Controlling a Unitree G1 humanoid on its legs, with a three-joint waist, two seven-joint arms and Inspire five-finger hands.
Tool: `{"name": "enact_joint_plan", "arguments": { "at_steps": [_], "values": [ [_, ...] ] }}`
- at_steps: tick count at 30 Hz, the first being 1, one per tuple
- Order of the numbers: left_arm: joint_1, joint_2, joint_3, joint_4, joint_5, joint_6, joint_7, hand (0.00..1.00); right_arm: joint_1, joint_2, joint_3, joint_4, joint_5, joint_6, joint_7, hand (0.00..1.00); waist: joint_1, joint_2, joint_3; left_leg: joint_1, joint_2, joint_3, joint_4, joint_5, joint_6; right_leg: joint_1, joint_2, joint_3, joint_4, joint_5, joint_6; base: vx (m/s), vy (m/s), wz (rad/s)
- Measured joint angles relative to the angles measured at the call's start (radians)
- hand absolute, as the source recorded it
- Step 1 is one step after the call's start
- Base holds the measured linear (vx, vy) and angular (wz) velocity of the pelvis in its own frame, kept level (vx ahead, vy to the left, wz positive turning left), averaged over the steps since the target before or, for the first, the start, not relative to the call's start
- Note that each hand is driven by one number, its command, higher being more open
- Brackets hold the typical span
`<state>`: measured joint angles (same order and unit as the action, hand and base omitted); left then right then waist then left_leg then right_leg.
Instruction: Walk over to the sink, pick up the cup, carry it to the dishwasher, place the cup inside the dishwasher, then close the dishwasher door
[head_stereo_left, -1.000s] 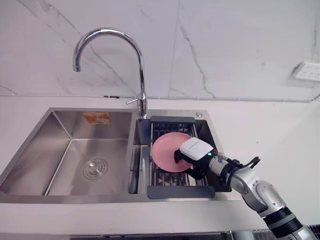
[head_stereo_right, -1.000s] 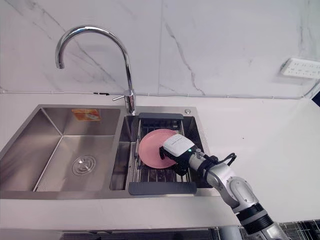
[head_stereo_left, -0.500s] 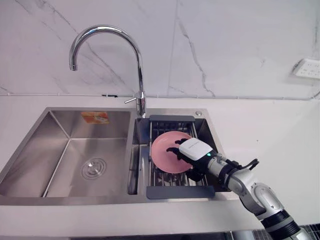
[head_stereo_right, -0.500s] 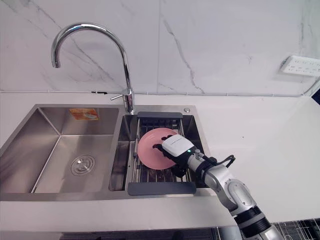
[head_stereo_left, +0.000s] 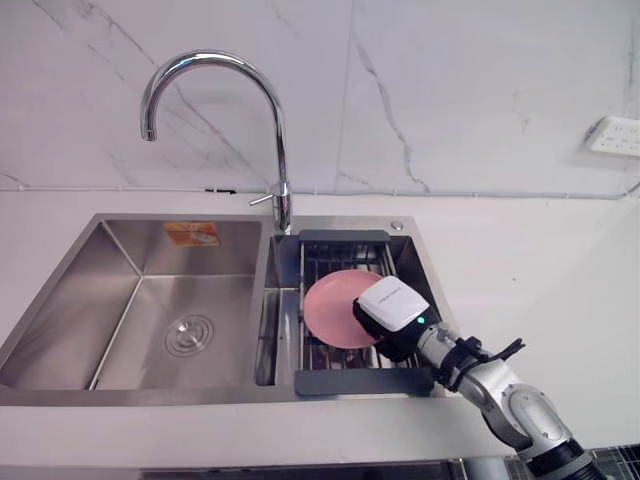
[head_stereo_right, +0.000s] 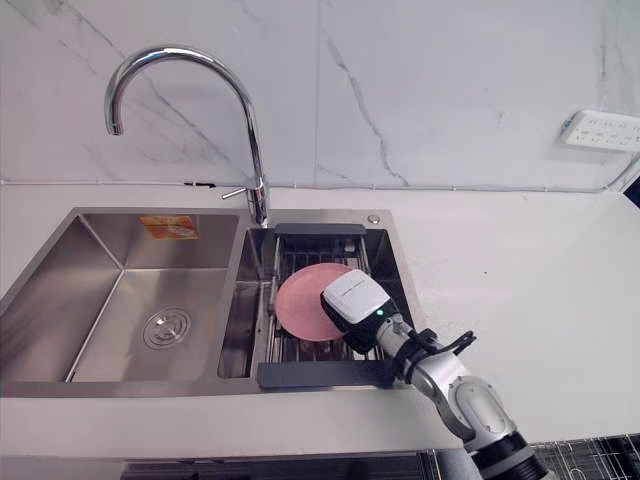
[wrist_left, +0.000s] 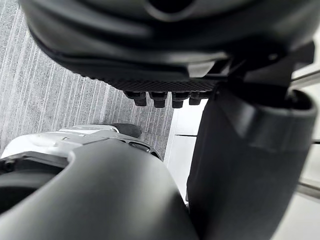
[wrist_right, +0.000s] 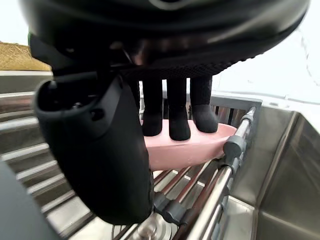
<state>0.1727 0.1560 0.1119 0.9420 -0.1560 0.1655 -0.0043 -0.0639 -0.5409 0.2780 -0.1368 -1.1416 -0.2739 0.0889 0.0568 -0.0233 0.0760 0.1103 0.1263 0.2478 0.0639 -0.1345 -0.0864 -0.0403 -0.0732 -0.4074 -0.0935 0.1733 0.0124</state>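
Note:
No cup is to be seen. A pink shallow dish (head_stereo_left: 335, 305) lies on the dark drying rack (head_stereo_left: 345, 238) over the sink's right basin. My right hand (head_stereo_left: 392, 305), with its white back cover, sits on the dish's right edge. In the right wrist view its fingers (wrist_right: 179, 115) curl down onto the dish rim (wrist_right: 195, 147), and the thumb (wrist_right: 100, 150) stands against the near side, so the rim is pinched between them. The dish still rests on the rack bars. My left hand (wrist_left: 160, 50) hangs low over grey floor with straight fingers.
A tall chrome faucet (head_stereo_left: 275, 120) arches behind the rack. The steel left basin (head_stereo_left: 170, 300) holds just a drain. White counter (head_stereo_left: 540, 270) spreads to the right, with a wall socket (head_stereo_left: 615, 135) above it on the marble wall.
The right hand's fingers, spread over the dish half a second ago, have curled in onto its rim. The hand has slid slightly toward the dish's near right edge.

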Motion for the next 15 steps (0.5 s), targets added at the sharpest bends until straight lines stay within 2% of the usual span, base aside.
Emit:
{"name": "enact_joint_plan", "arguments": {
  "at_steps": [6, 15],
  "values": [
    [0.000, -0.007, 0.012, 0.000, 0.001, -0.015, 0.008, 1.00, 0.000, 0.023, -0.079, -0.061, 0.016, 0.005, -0.081, 0.00, -0.001, 0.001, -0.001, 0.000, 0.000, 0.001, 0.001, 0.000, 0.000, 0.000, 0.000, 0.003, 0.000, 0.001, 0.000, 0.00, 0.000, 0.00],
    [0.004, -0.018, 0.032, -0.001, 0.001, -0.019, 0.027, 1.00, -0.001, 0.034, -0.162, -0.131, 0.291, 0.075, -0.103, 0.00, -0.003, 0.005, -0.003, -0.006, 0.001, 0.002, 0.010, 0.000, 0.000, -0.002, 0.000, 0.003, 0.000, 0.003, -0.002, 0.00, 0.000, 0.00]
  ]
}}
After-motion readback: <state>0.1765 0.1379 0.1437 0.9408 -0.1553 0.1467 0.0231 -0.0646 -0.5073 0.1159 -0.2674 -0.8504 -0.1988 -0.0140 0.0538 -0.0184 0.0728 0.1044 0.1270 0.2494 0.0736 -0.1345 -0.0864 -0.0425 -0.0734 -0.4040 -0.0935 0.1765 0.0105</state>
